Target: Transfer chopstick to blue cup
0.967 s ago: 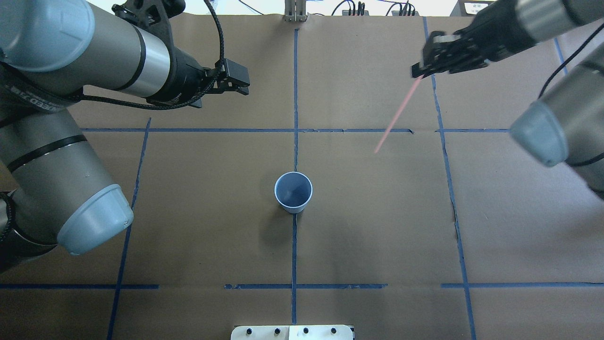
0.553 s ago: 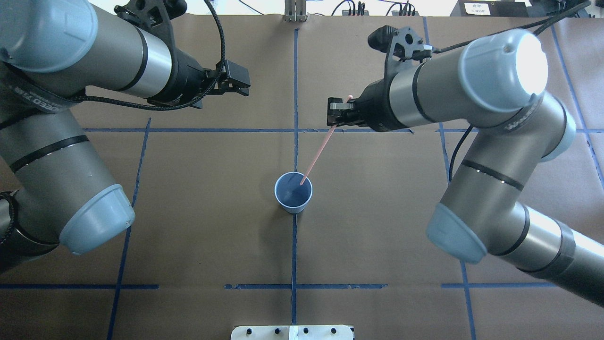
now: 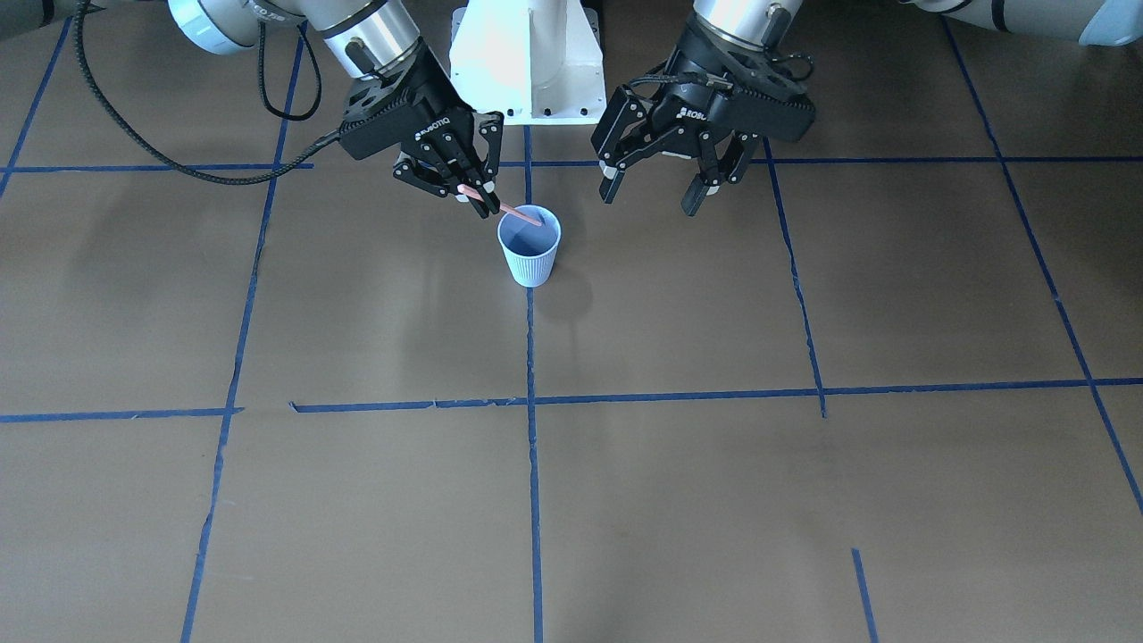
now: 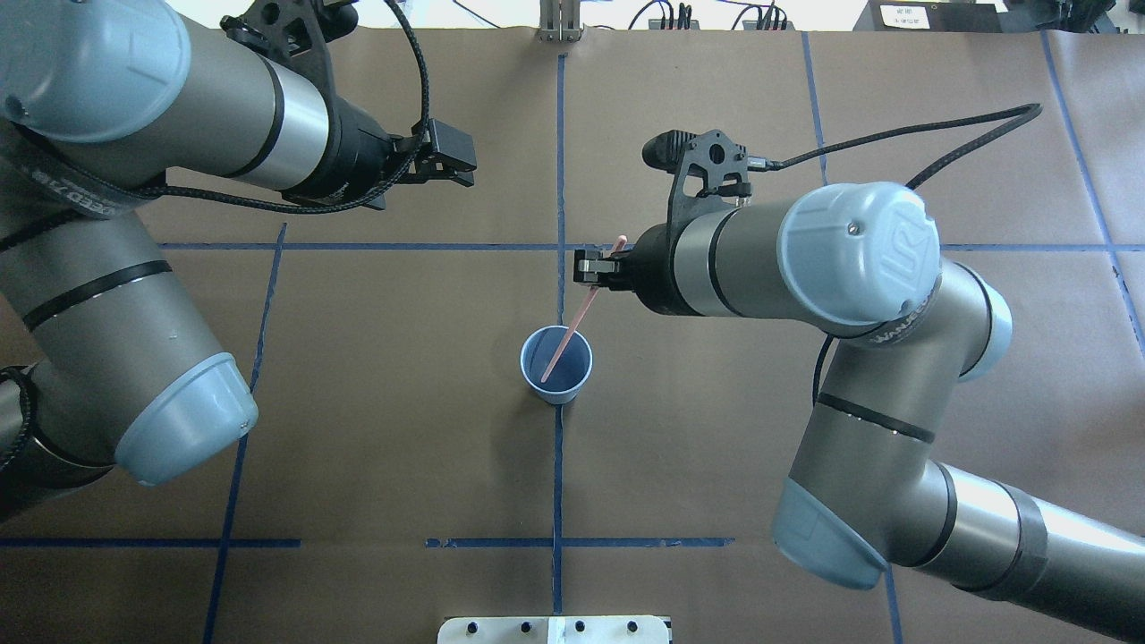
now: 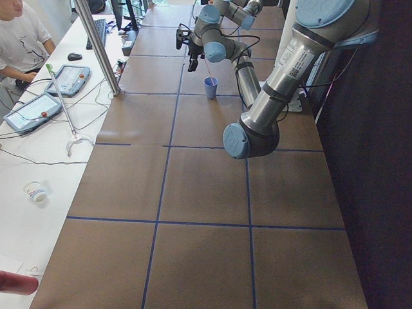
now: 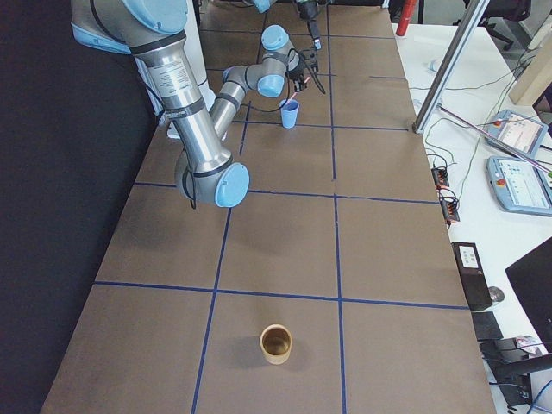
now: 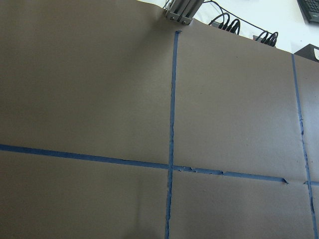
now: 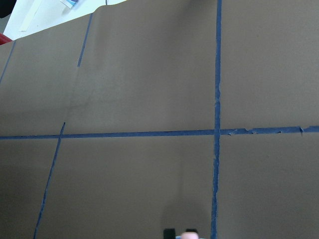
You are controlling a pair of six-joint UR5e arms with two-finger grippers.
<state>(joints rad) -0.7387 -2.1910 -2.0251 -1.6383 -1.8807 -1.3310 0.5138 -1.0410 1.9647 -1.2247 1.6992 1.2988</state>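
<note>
The pale blue ribbed cup (image 4: 572, 367) stands upright at the table's middle, on the centre tape line; it also shows in the front view (image 3: 529, 263). My right gripper (image 4: 590, 268) is shut on the upper end of the pinkish chopstick (image 4: 573, 326) and hovers just beyond the cup. The stick slants down, and its lower end is inside the cup, as the front view (image 3: 518, 213) shows. In the front view my right gripper (image 3: 476, 198) is beside the cup's rim. My left gripper (image 3: 650, 198) is open and empty, hanging above the table on the cup's other side.
A brown paper cup (image 6: 276, 343) stands far out at the table's right end. Blue tape lines (image 4: 558, 179) divide the brown paper-covered table. The robot's white base (image 3: 527, 62) is behind the cup. An operator and pendants are at the side desk (image 5: 38, 96).
My right arm swung in from the far right with the chopstick. It then moved nearer and lower, so the stick's tip went from over the rim to inside the cup. The left arm stayed put.
</note>
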